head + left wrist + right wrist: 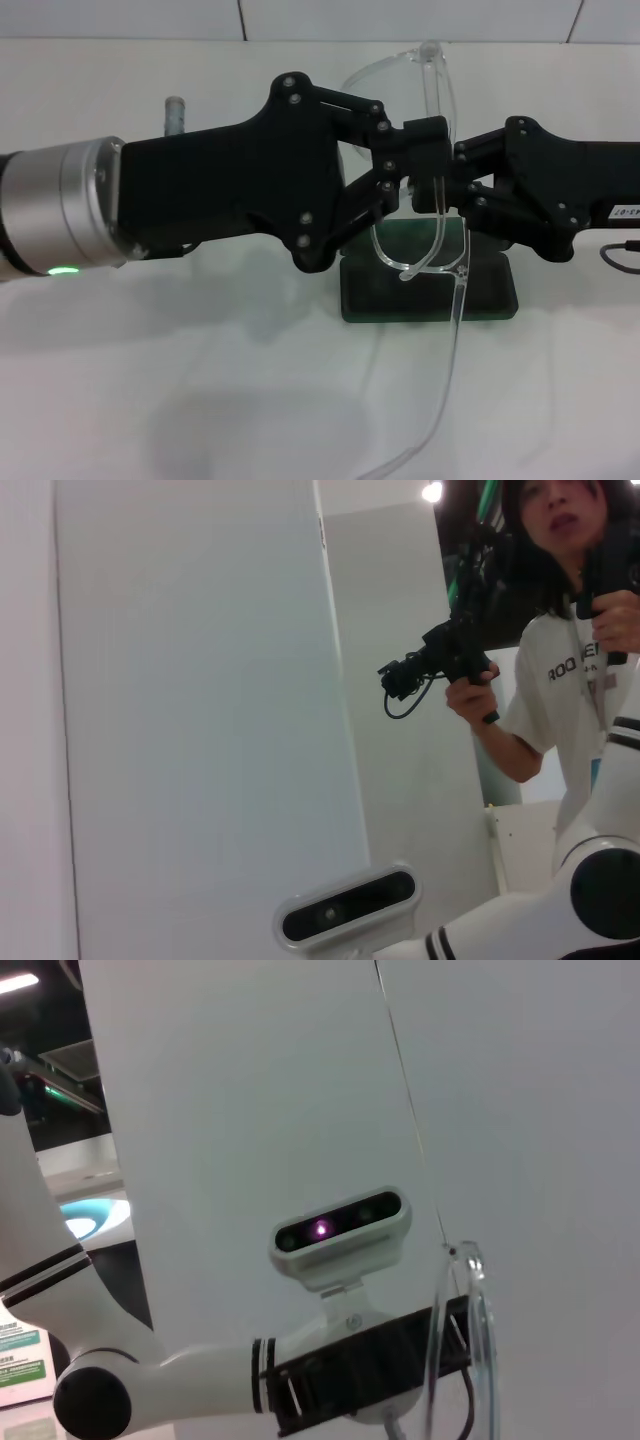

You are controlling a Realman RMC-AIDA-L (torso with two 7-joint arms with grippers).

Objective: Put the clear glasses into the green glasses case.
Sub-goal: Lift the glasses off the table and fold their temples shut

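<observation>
We have both arms raised in front of us, and the clear glasses (425, 150) hang in the air between them, above the green glasses case (430, 285), which sits on the white desk (200, 380) just below. Our left tool (400, 170) is clenched on the frame near the lens from one side, and our right tool (452, 180) is clamped on it from the other, so the pair is shared between two grips, probably to steady or re-orient it. One thin arm of the glasses dangles down past the case toward us. We judge the glasses need turning flat and folding before they fit inside.
</observation>
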